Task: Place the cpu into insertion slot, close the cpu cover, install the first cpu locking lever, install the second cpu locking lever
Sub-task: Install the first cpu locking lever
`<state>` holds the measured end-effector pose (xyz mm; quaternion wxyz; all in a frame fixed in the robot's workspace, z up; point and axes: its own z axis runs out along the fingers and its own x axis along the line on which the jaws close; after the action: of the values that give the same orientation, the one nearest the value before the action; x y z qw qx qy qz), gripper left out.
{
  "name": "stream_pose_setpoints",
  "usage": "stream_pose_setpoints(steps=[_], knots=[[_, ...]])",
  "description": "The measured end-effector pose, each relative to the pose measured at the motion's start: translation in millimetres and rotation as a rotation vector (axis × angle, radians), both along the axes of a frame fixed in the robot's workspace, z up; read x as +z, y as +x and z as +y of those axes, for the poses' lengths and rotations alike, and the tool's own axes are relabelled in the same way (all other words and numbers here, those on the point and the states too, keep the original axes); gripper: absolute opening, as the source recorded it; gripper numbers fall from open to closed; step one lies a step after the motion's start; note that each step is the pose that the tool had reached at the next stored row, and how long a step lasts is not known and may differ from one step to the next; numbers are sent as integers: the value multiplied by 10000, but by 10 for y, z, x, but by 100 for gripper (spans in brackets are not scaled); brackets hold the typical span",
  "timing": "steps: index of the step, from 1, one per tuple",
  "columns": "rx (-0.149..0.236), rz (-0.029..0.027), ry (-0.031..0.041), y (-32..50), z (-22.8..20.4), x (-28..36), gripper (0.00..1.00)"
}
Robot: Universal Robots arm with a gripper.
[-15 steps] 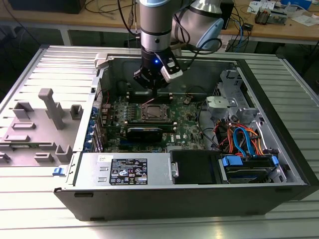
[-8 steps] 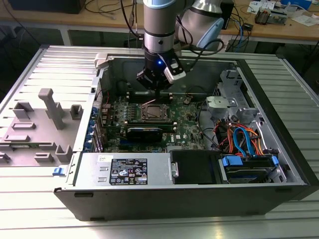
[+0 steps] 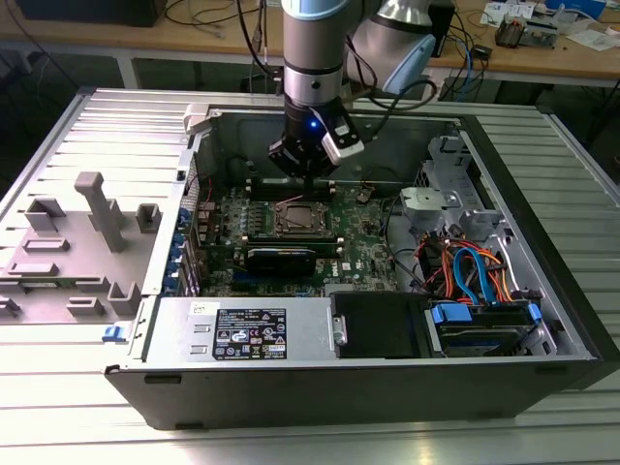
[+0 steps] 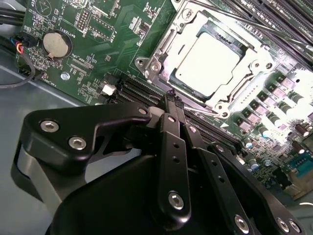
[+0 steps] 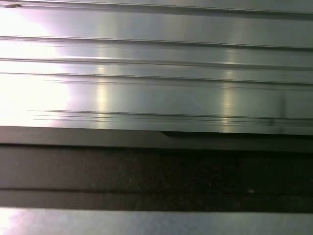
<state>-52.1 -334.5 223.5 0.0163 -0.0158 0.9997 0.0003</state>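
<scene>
Second wrist view: hand (image 4: 171, 99) pressed together, empty; cpu (image 4: 210, 61) seated within cpu cover (image 4: 190, 24). Exterior view: hand hangs over motherboard (image 3: 373, 247).

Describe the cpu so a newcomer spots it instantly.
Inside the open computer case lies a green motherboard. Near its middle, a silvery metal frame surrounds the cpu. It is the only plain, pale grey square; its neighbours are long black slots.

Your arm (image 3: 312, 48) stands vertical toward the far middle of the exterior view, with the wrist straight. The tool (image 3: 308, 176) points down, its black fingers (image 4: 171, 132) pressed together at the tips and holding nothing.
</scene>
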Motion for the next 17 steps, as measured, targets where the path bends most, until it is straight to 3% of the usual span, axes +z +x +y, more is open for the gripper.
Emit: stream_pose_setpoints(steps=[17], knots=[[0,1,10,38,-1,-128,11]])
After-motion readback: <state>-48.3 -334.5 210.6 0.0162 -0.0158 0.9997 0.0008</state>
